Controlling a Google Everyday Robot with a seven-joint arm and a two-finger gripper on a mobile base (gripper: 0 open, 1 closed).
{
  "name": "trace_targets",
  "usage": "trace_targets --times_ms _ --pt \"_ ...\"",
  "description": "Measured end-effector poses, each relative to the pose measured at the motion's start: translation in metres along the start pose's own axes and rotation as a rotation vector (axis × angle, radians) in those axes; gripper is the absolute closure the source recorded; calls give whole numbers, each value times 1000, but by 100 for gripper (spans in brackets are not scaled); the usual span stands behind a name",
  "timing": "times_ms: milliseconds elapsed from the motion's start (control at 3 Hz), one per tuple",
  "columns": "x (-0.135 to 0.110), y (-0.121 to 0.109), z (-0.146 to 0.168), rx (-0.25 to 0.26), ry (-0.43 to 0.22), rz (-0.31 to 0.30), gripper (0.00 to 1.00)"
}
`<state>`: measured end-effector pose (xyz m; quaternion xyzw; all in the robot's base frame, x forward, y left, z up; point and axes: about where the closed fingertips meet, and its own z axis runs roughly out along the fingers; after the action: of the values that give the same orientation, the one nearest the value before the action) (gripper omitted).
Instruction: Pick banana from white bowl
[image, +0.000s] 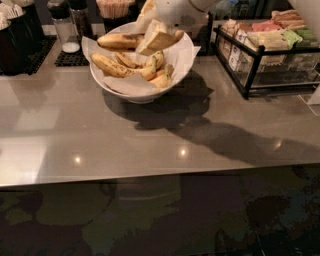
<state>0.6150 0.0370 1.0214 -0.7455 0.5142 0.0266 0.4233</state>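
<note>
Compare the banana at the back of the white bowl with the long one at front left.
The back banana is almost level, by the far rim of the white bowl; the front banana slants down to the right. The back banana is held in the tool, which is over the bowl's back; the front banana lies apart from it. Both are yellow with brown marks.

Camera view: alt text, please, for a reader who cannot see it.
The gripper hangs low over the far side of a paper-lined white bowl holding several bananas, at the back of a grey counter. A black wire rack of packets stands right of the bowl.
</note>
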Motion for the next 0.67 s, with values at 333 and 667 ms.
trace_targets --times_ms 333,667 --pt "18 30 3 11 -55 68 100" --pt "42 48 16 -9 -120 140 100"
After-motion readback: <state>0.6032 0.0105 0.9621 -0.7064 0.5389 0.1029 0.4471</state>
